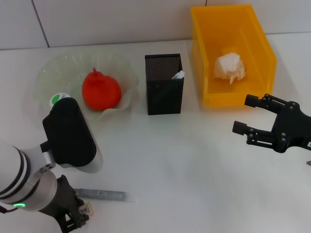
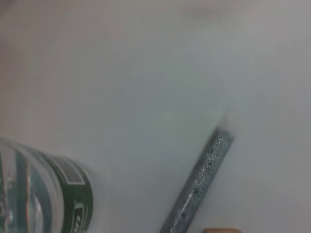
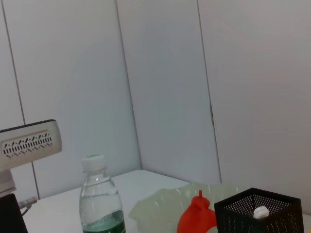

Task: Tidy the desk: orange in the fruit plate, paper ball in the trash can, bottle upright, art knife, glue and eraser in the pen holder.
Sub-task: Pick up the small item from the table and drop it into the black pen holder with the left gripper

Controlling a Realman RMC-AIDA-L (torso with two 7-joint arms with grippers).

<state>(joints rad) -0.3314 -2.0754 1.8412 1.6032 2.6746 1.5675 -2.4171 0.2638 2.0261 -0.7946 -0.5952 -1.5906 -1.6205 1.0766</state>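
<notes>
The paper ball [image 1: 230, 67] is seen in the trash can [image 1: 233, 53], the orange [image 1: 100, 90] in the fruit plate [image 1: 58, 68], and the bottle [image 3: 100, 199] upright. The right gripper [image 1: 245, 121] is held released. The left jaws cannot be told. The art knife [image 1: 102, 195] and eraser [image 1: 87, 209] could be knocked away by that low arm.

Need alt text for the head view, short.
White desk: orange in the fruit plate, paper ball in the trash can, pen holder between them holding a white-tipped item. Left arm low over a grey stick; right gripper open before the can.
</notes>
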